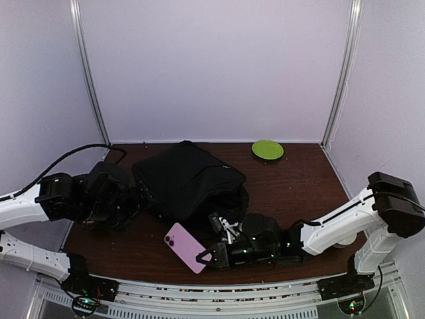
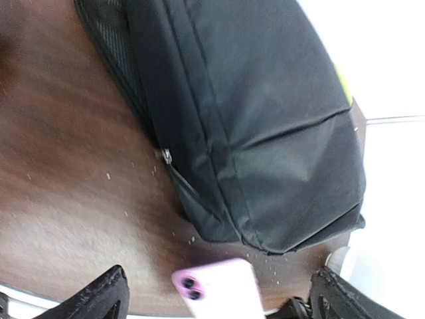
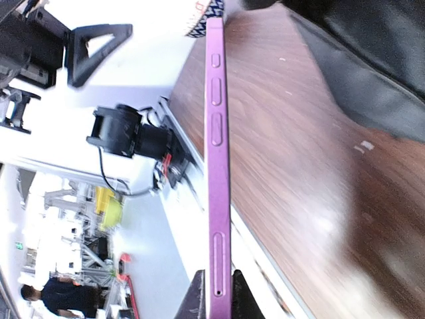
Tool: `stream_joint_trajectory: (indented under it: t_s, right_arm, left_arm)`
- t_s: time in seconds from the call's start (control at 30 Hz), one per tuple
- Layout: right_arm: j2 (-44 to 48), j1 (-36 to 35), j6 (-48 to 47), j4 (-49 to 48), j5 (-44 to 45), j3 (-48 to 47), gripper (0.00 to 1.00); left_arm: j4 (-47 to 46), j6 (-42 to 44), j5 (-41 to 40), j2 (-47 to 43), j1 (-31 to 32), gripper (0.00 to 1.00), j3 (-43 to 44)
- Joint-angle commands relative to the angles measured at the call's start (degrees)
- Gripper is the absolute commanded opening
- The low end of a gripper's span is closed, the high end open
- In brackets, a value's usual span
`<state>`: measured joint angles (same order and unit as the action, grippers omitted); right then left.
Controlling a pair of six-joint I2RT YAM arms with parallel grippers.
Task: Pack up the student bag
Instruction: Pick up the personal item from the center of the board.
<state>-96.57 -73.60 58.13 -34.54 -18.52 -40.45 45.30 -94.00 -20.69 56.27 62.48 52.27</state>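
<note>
Top view: we find the student bag, a large soft black fabric backpack, lying slumped on the dark brown wooden table, left of centre, with a round green plate well apart at the far edge. The left gripper sits beside the bag's left flank. The right gripper clamps a flat pink phone just in front of the bag, close to the near table edge. Left wrist view: both fingers stand wide apart with nothing between them, so nothing holds the bag's mouth open; a small metal zipper pull shows on the side seam. We cannot tell from here how far the opening gapes. Right wrist view: the jaws pinch the phone narrowly at one end only, across its thin body. We judge two risks. The phone may pivot or slip from so short a hold and drop off the near edge. It may also snag on limp fabric if it is pushed into an unsupported opening.
</note>
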Motion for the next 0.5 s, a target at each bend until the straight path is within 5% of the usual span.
stream_joint_trajectory:
  t_s: [0.0, 0.13, 0.27, 0.47]
  right_arm:
    - [9.6, -0.3, -6.1, 7.6, 3.8, 5.4, 0.0]
    - [21.2, -1.3, -12.2, 20.1, 11.7, 8.3, 0.0]
    - [34.9, -5.8, -24.0, 39.4, 36.1, 4.3, 0.0]
    - [43.6, -6.7, -41.8, 54.4, 61.5, -2.4, 0.0]
  left_arm:
    - [2.0, 6.2, -7.3, -3.5, 0.3, 0.98, 2.5]
    - [-3.5, 16.0, -8.5, -5.7, 0.3, 0.98, 3.3]
    - [-11.1, 25.1, -5.9, -5.3, 0.3, 0.98, 4.9]
    - [-13.3, 36.1, 2.8, 4.4, 0.3, 0.98, 15.1]
